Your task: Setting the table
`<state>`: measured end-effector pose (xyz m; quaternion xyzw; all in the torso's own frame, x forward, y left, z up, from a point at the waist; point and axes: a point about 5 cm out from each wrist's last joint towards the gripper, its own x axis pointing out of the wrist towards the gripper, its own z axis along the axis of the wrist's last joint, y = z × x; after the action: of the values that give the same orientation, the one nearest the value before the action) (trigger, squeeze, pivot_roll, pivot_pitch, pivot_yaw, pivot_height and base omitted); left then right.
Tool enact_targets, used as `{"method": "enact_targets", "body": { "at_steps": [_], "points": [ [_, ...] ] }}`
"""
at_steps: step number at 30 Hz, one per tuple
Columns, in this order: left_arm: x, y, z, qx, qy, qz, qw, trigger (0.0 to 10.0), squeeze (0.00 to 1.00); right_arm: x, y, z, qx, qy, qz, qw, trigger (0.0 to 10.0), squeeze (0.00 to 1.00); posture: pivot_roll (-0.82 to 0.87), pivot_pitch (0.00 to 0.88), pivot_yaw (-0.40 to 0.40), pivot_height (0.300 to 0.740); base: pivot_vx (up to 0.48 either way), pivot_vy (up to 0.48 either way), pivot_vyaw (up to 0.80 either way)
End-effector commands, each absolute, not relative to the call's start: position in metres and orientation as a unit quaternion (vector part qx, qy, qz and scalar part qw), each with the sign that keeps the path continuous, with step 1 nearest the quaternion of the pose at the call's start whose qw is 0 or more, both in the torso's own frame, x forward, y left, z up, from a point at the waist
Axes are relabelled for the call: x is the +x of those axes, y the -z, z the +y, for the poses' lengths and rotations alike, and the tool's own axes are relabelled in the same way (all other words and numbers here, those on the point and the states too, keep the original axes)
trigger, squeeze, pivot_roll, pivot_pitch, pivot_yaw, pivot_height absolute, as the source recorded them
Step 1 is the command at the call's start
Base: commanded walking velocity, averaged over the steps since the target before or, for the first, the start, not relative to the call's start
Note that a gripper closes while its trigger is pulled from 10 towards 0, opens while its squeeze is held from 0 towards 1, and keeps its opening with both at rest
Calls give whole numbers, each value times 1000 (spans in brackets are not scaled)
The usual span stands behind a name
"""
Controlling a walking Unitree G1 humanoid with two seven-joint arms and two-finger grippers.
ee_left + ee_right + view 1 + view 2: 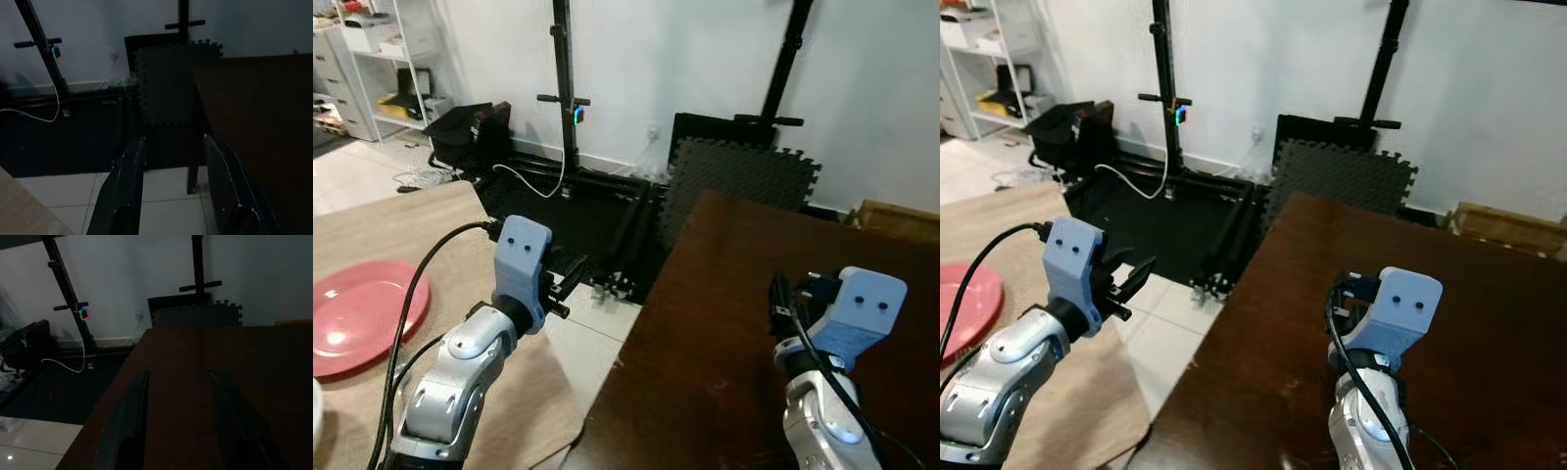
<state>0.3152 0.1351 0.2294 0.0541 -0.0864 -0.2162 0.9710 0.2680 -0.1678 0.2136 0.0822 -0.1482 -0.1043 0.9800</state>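
A red plate [357,313] lies on the beige table [431,225] at my left. The dark brown table [724,333] stands to the right, bare where it shows. My left gripper [570,286] is raised over the gap between the two tables, open and holding nothing. In the left wrist view its fingers [124,191] stand apart above the tiled floor. My right gripper [177,411] hovers over the brown table, open with nothing between its fingers [126,421]. From the head, the blue wrist housing [857,308] hides most of that gripper.
Black stands [564,88] and dark foam mats [734,181] lean against the white wall behind the tables. A shelf unit [382,59] and a black bag [460,132] are at the back left. A cardboard box [901,220] sits at the back right. White tiled floor [592,333] runs between the tables.
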Motion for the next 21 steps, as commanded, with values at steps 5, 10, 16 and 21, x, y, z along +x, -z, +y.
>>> {"method": "enact_targets", "body": {
  "at_steps": [5, 10, 16, 21],
  "points": [
    [314, -223, 139, 48, 209, -73, 974, 10000, 0, 267, -212, -167, 82, 103, -145, 981, 10000, 0, 23, 69, 28, 740, 0, 0, 0],
    [315, -223, 141, 37, 201, -69, 976, 10000, 0, 267, -212, -167, 82, 101, -145, 981, 10000, 0, 23, 68, 27, 740, -259, 385, 0],
    [315, -223, 141, 40, 202, -70, 976, 10000, 0, 268, -212, -167, 82, 101, -145, 981, 10000, 0, 23, 68, 27, 740, -253, 411, 0],
    [315, -223, 142, 41, 202, -69, 976, 10000, 0, 269, -211, -166, 81, 100, -144, 981, 10000, 0, 26, 63, 27, 740, -255, 409, 0]
  ]
}}
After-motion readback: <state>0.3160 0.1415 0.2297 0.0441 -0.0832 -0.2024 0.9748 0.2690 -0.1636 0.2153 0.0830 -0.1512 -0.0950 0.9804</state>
